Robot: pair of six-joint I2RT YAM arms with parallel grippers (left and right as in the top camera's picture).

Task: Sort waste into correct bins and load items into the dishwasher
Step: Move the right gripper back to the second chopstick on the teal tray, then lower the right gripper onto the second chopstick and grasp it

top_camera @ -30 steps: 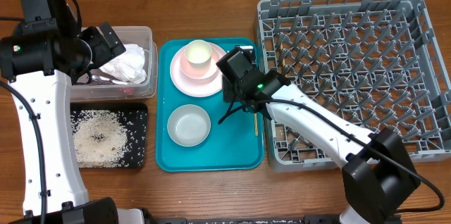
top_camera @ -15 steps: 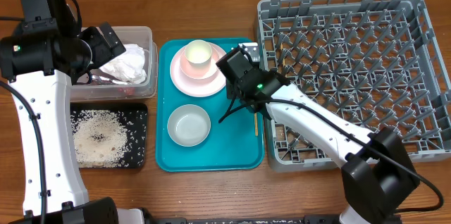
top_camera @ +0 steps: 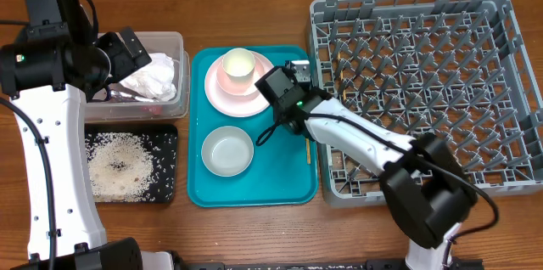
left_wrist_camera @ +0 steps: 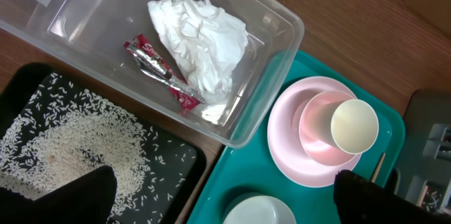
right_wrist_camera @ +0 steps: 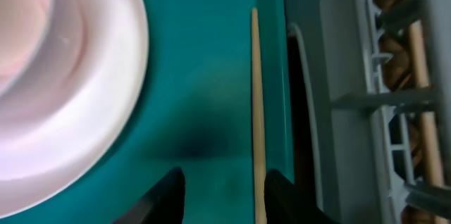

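Observation:
My right gripper (right_wrist_camera: pixel 225 192) is open, low over the teal tray's right side (top_camera: pixel 288 117). A wooden chopstick (right_wrist_camera: pixel 255 111) lies on the tray between its fingers, close to the right one; its lower end shows in the overhead view (top_camera: pixel 307 148). The pink plate (top_camera: pixel 222 100) carries a pinkish bowl (left_wrist_camera: pixel 317 136) with the white cup (top_camera: pixel 239 64) in it. A white bowl (top_camera: pixel 227 151) sits below. My left gripper (top_camera: pixel 129 51) is open and empty above the clear tub (top_camera: pixel 165 45), which holds the napkin (left_wrist_camera: pixel 201 41) and red wrapper (left_wrist_camera: pixel 158 69). Rice (top_camera: pixel 119 164) lies in the black tray (top_camera: pixel 167 138).
The grey dish rack (top_camera: pixel 424 92) stands right of the teal tray (top_camera: pixel 254 189), its wall close to my right fingers (right_wrist_camera: pixel 366 111). A tan stick shape shows inside the rack (right_wrist_camera: pixel 416 55). The wooden table edge runs along the front.
My right gripper has moved lower and its arm has swung round over the tray's right side. The left arm and all the objects have not moved.

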